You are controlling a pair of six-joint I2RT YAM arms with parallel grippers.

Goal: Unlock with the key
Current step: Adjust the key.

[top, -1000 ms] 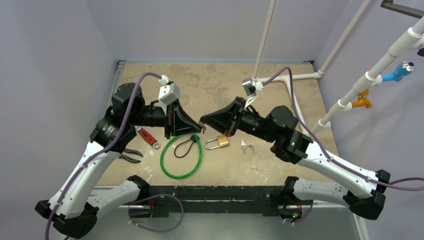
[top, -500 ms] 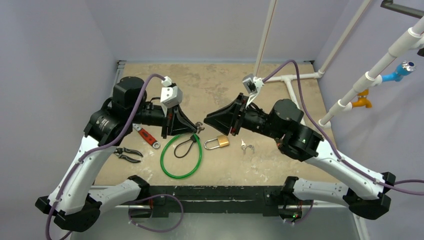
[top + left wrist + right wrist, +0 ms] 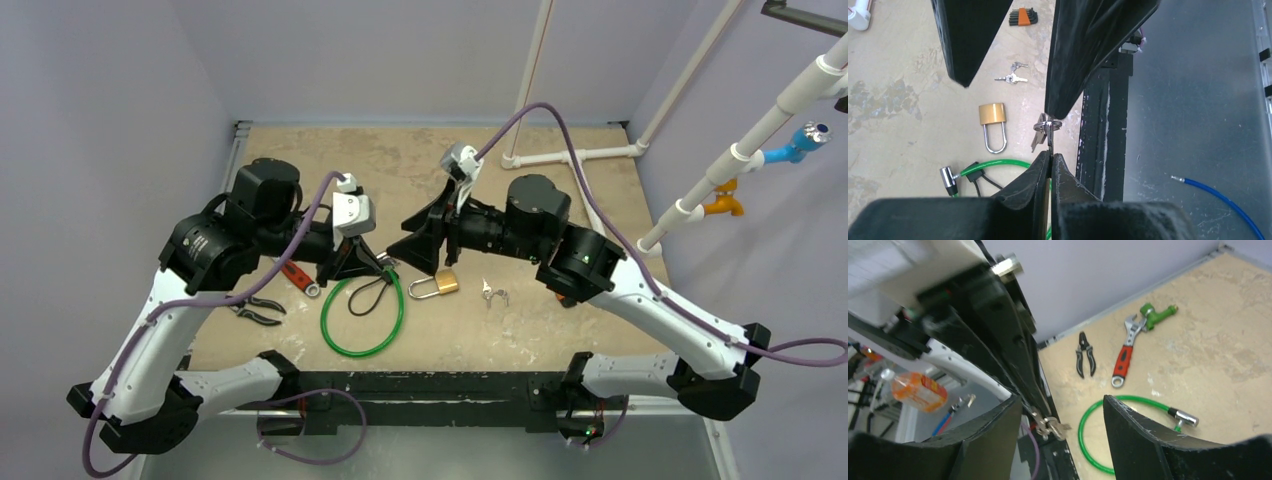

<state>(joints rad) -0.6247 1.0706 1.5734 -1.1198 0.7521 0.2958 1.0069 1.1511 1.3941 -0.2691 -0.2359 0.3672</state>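
My left gripper (image 3: pixel 385 262) is shut on the blade of a silver key (image 3: pixel 1048 134). The key's ring and a second key hang just past the fingertips, above the table's near edge. My right gripper (image 3: pixel 402 243) faces it with its jaws open. The key bunch (image 3: pixel 1050 426) hangs just off the tip of one of the right fingers, touching neither. The brass padlock (image 3: pixel 446 284) lies flat on the table with its shackle closed, just right of the left gripper; in the left wrist view the padlock (image 3: pixel 993 120) lies left of the key.
A green cable lock (image 3: pixel 362 316) loops on the table below the grippers. A red-handled wrench (image 3: pixel 296 274) and black pliers (image 3: pixel 257 310) lie to the left. Another small key bunch (image 3: pixel 492 293) lies right of the padlock. An orange hex-key set (image 3: pixel 1023 16) lies beyond those keys.
My right gripper has opened and let go of the key, and its arm has swung left. My left gripper has kept the key and sunk slightly toward the table.
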